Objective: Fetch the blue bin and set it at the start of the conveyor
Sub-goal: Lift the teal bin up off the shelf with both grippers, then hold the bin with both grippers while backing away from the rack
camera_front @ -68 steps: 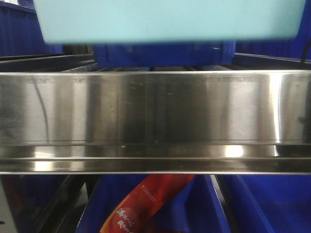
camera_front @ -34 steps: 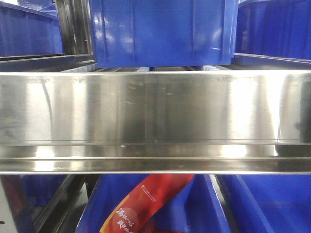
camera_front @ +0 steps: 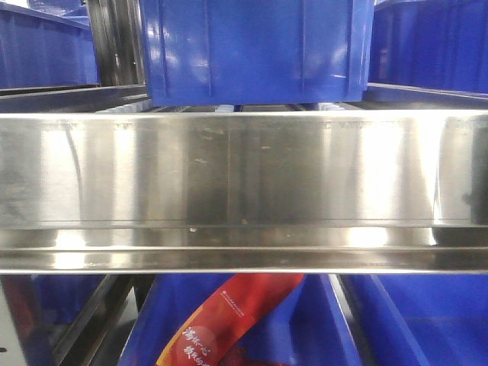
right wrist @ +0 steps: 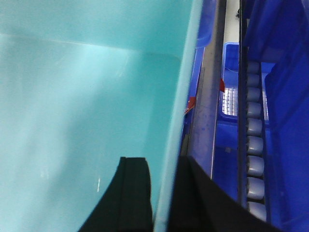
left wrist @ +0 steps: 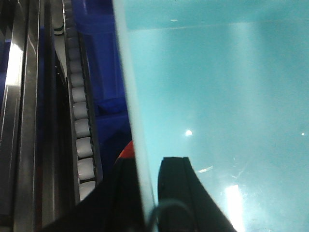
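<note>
Blue bin [left wrist: 217, 96] [right wrist: 87, 96] shows only in our two wrist views, pale turquoise, smooth walls, inside bare as far as we see. It is held up by the two arms, one on each of two walls, and hangs beside the rack.

Left gripper [left wrist: 150, 162] pinches one wall at the thin rim: one black finger inside the tub, the other outside, rim sandwiched between. Right gripper [right wrist: 161, 162] does the same on its wall, one finger inside, one outside, pressed onto the rim.

Outside the bin wall in the left wrist view we see a roller track [left wrist: 82, 130] of pale grey rollers between dark metal rails, dark blue plastic next to it. The right wrist view has another roller track [right wrist: 254, 145] with dark blue bins on either side.

Front view: a shiny steel shelf rail [camera_front: 244, 191] spans the frame edge to edge. Behind its top edge, centre, sits a dark blue ribbed bin [camera_front: 252, 46]. Under the rail's lower edge, a red packet [camera_front: 229, 320] with white print lies in another dark blue bin.
</note>
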